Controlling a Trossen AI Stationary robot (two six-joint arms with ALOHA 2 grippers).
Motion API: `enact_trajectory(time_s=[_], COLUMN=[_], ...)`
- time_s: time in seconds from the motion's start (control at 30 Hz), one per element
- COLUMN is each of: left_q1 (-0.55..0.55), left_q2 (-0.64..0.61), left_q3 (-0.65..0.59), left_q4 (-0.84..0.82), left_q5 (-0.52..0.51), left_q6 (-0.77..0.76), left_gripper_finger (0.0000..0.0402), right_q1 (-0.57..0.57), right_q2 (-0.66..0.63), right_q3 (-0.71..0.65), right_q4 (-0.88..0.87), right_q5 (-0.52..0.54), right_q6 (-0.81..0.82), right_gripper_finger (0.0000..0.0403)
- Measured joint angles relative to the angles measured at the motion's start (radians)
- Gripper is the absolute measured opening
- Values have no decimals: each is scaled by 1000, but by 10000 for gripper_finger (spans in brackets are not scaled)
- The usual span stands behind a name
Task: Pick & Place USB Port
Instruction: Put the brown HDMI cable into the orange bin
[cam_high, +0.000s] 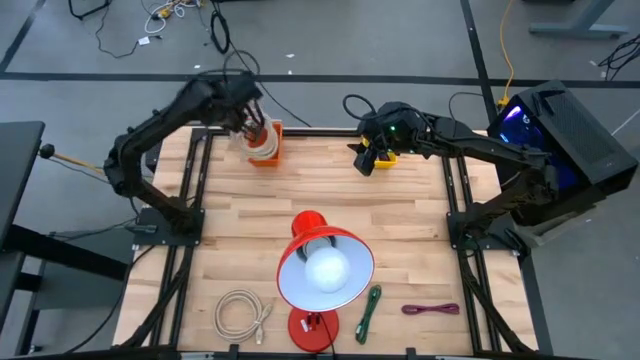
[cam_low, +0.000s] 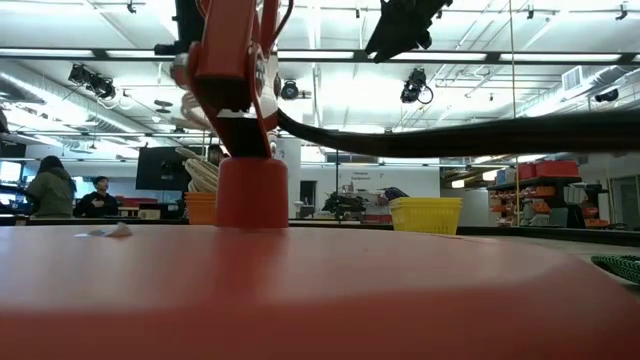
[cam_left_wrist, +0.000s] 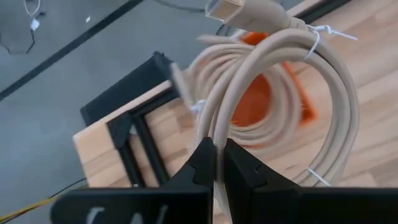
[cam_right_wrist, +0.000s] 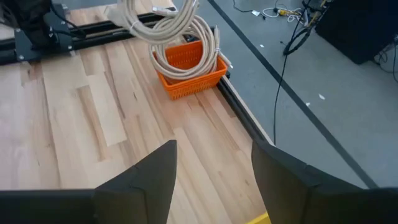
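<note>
Cable coil (cam_left_wrist: 273, 87) hangs pinched in the left gripper (cam_left_wrist: 219, 163) over the orange basket (cam_high: 268, 148) at eleven o'clock, ready for dropping; right gripper (cam_right_wrist: 214, 171) waits spread at one o'clock.

A red lamp base (cam_low: 300, 290) fills the foreground, with a yellow basket (cam_low: 425, 214) and orange basket (cam_low: 201, 207) behind

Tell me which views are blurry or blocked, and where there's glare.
Low view: the red lamp base fills the foreground out of focus, hiding the table. High view: the unlit lamp bulb is white, without glare. Left wrist view: the beige cable coil is slightly soft.
</note>
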Motion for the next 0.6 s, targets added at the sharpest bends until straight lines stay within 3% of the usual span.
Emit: enact_trajectory(time_s=[0.23, 0.6], left_q1=[132, 193], left_q2=[64, 179], left_q3=[-6, -6], left_q4=[39, 70], left_q5=[55, 100], left_q6=[117, 181], left_gripper_finger=[15, 15], right_q1=[2, 2], right_q2=[0, 0], right_q3=[0, 0], right_q4=[27, 32], right_q5=[-5, -8], right_q6=[31, 62], right_gripper_finger=[208, 208])
